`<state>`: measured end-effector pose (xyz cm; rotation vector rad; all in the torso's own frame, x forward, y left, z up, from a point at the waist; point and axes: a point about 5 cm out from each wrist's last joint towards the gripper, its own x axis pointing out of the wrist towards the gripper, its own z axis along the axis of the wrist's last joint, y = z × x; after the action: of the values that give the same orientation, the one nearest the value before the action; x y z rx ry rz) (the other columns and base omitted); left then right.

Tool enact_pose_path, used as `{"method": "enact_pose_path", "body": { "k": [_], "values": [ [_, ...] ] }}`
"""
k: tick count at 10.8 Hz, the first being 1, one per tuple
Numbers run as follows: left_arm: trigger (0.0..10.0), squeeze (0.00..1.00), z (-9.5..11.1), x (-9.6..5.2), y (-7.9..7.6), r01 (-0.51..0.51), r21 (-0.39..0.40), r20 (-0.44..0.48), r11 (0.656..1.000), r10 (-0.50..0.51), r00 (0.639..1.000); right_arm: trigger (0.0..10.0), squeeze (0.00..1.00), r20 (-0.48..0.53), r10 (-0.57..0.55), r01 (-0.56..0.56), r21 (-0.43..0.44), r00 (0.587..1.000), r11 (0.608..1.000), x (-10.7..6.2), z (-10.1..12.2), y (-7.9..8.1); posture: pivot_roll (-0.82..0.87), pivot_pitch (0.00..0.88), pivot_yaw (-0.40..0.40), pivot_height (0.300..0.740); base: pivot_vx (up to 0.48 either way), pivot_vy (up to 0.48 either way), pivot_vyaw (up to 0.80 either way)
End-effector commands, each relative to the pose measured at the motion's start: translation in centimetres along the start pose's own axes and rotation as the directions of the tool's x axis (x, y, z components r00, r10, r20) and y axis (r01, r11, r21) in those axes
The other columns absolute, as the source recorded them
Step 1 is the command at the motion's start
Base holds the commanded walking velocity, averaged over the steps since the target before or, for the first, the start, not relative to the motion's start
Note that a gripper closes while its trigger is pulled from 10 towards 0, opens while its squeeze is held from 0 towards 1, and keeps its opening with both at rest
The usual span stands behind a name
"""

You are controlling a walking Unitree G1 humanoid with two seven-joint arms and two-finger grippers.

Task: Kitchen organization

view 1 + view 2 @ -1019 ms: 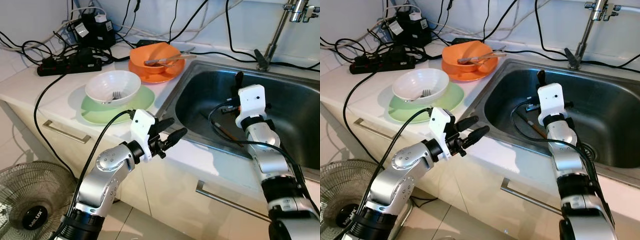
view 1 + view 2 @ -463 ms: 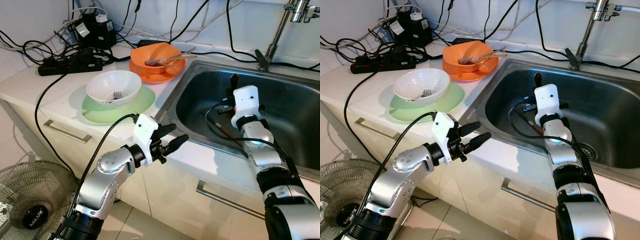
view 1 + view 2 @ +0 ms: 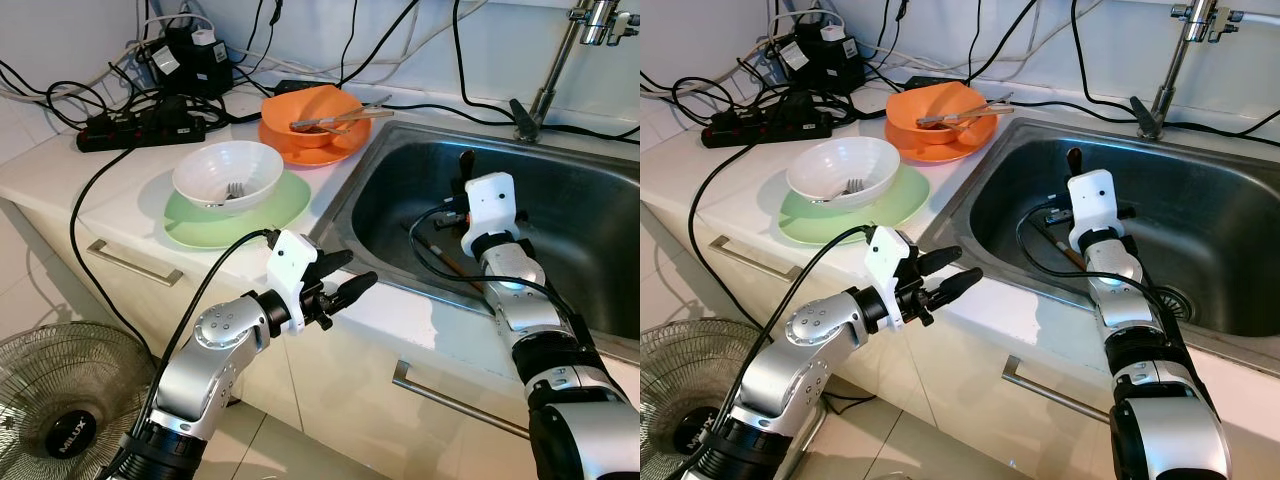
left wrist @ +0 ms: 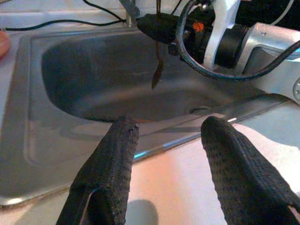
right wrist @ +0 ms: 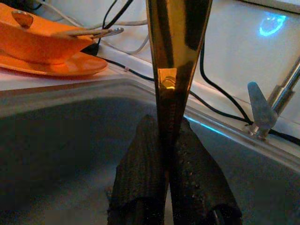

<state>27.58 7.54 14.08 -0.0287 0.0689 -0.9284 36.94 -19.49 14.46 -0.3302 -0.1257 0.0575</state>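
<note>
In the sink point(image 3: 590, 215), the right gripper point(image 5: 165, 154) is squeezed tight on a gold spoon point(image 5: 174, 51) that stands up between its fingers. A brown stick point(image 3: 447, 262) lies on the sink floor close by. The left gripper point(image 3: 340, 280) hangs over the front edge of the bench point(image 3: 120, 190) with its fingers spread wide and nothing in them. On the bench sit a white bowl point(image 3: 226, 175) with a fork point(image 3: 231, 188) on a green plate point(image 3: 200, 225), and an orange bowl point(image 3: 312, 110) behind.

A slim golden utensil handle point(image 5: 176, 61) stands upright inside the steel sink point(image 3: 600, 215), pinched between the closed black fingers point(image 5: 140, 187) of the right gripper point(image 5: 165, 140), its dark blade end hanging over the basin.
</note>
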Motion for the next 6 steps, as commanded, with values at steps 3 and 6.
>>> {"method": "enact_pose_path", "body": {
  "k": [3, 6],
  "values": [
    [10.0, 0.0, -0.62, -0.29, -0.03, 0.005, -0.004, -0.028, 1.0, -0.005, 1.0, 10.0, 0.34, 0.026, 0.005, -0.005, 0.002, 1.0, 1.0, 0.46, 0.59, 0.27, 0.07, 0.0, 0.096, 0.74, 0.0, 0.0, 0.0],
    [10.0, 0.0, -0.7, -0.26, -0.13, 0.011, -0.005, -0.03, 1.0, -0.011, 0.999, 10.0, 0.57, 0.023, 0.012, -0.012, 0.004, 1.0, 1.0, 0.42, 0.4, 0.56, 0.07, 0.0, 0.095, 0.74, 0.0, 0.0, 0.0]
  ]
}}
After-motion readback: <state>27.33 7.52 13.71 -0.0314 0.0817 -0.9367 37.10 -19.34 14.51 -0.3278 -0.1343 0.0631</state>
